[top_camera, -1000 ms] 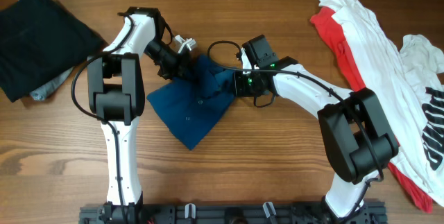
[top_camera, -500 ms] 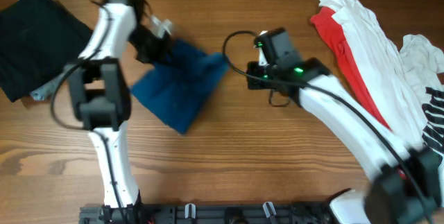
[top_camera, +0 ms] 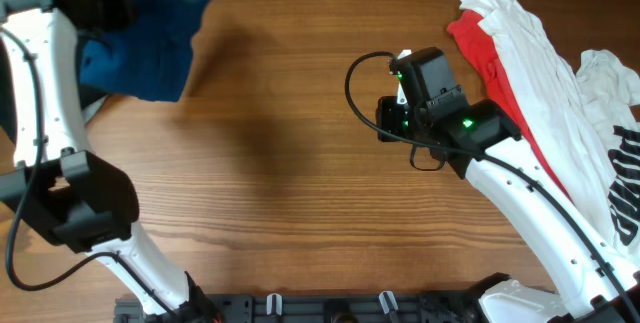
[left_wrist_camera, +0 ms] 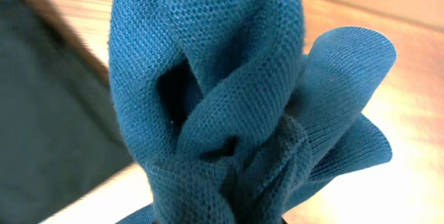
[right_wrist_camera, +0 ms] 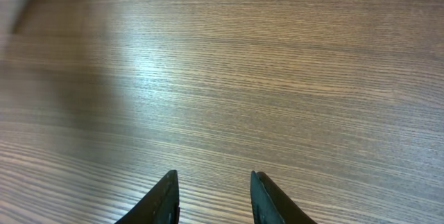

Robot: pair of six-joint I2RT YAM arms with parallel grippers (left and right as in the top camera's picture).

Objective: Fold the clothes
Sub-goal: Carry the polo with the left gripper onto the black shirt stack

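The deep-blue polo shirt hangs bunched at the far left, lifted off the table. My left gripper is shut on it. In the left wrist view the blue knit cloth fills the frame and hides the fingers. My right gripper hovers over bare wood right of centre. It is open, with nothing between its dark fingertips. A white T-shirt and a red T-shirt lie crumpled at the right edge.
A dark folded garment lies under and left of the hanging blue shirt, mostly hidden in the overhead view. The wooden table stretches between the two arms. A black rail runs along the front edge.
My left arm has swung the blue shirt from the table's middle up to the far left corner. My right gripper has let go of it, drawn back to the right and opened slightly.
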